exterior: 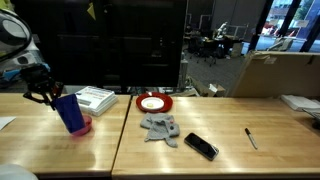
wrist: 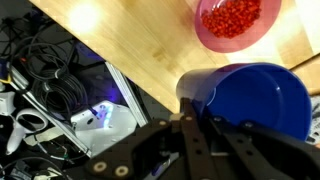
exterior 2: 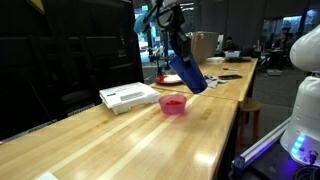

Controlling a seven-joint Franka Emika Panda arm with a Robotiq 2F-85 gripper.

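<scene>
My gripper (exterior: 48, 93) is shut on the rim of a blue cup (exterior: 69, 112) and holds it tilted above the wooden table. In an exterior view the blue cup (exterior 2: 188, 72) leans with its base down toward a small pink bowl (exterior 2: 173, 104). The wrist view shows the blue cup (wrist: 250, 98) pinched at its wall by my fingers (wrist: 194, 135), and the pink bowl (wrist: 232, 22) beyond it holds red bits. The pink bowl (exterior: 84, 125) sits on the table right beside the cup.
A white box (exterior: 98, 99) lies behind the bowl. Further along the table (exterior: 200, 165) are a red plate (exterior: 154, 102), a grey cloth (exterior: 160, 127), a black phone (exterior: 201, 146) and a pen (exterior: 251, 138). The table edge and tangled cables (wrist: 60, 80) show below in the wrist view.
</scene>
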